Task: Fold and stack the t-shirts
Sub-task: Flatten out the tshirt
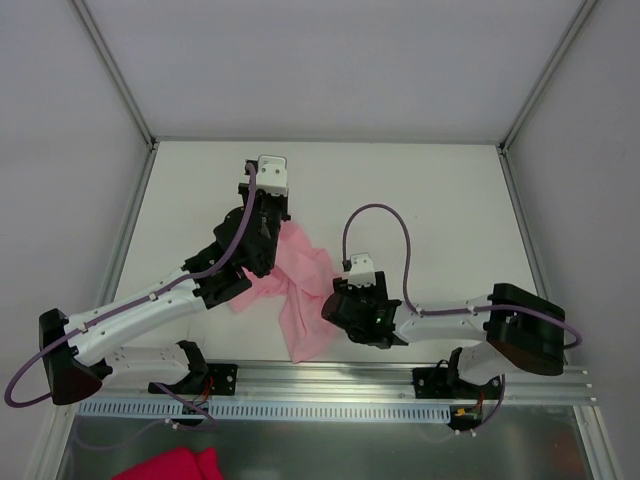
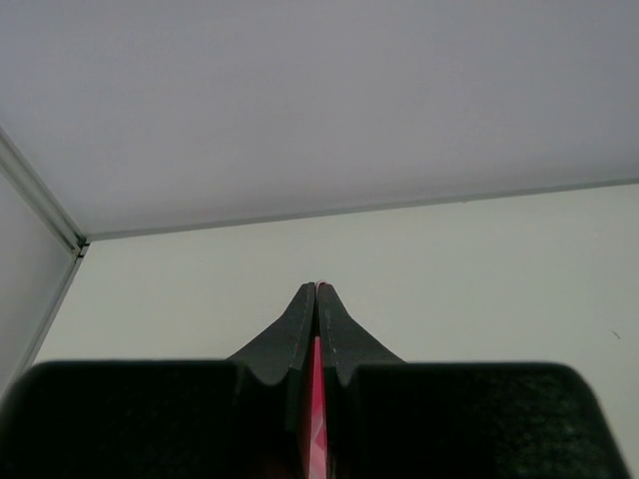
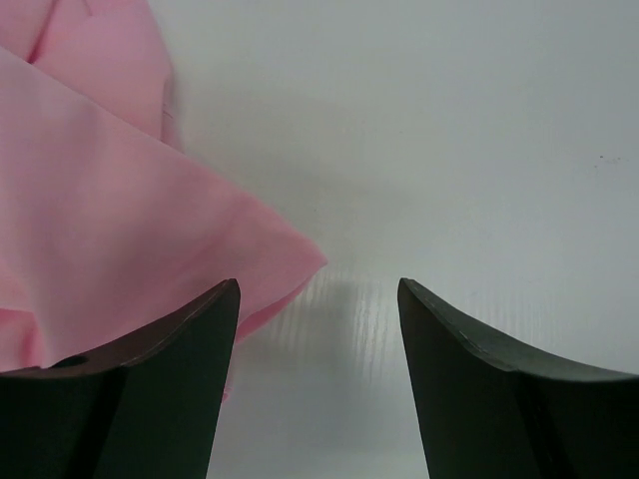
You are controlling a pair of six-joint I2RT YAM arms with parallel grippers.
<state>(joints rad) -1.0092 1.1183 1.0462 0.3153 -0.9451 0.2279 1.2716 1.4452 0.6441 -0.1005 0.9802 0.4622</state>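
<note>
Pinching a sliver of the pale pink t-shirt (image 1: 305, 290), the left gripper (image 2: 317, 299) is clamped tight. The shirt hangs from it, its lower part reaching the table (image 1: 440, 200) between the arms. The right gripper (image 3: 318, 291) gapes wide beside its edge, holding nothing. No fold looks made yet, and nothing is stacked.

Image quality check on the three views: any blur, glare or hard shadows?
Top external: sharp, even diffuse light, t-shirt not blown out, only soft shadows on the table, no glare. Left wrist: jaws dark and defocused near the lens; the strip of cloth pinched between them reads oversaturated red. Right wrist: jaw edges blurred, soft shadow along the t-shirt's edge, no glare.
</note>
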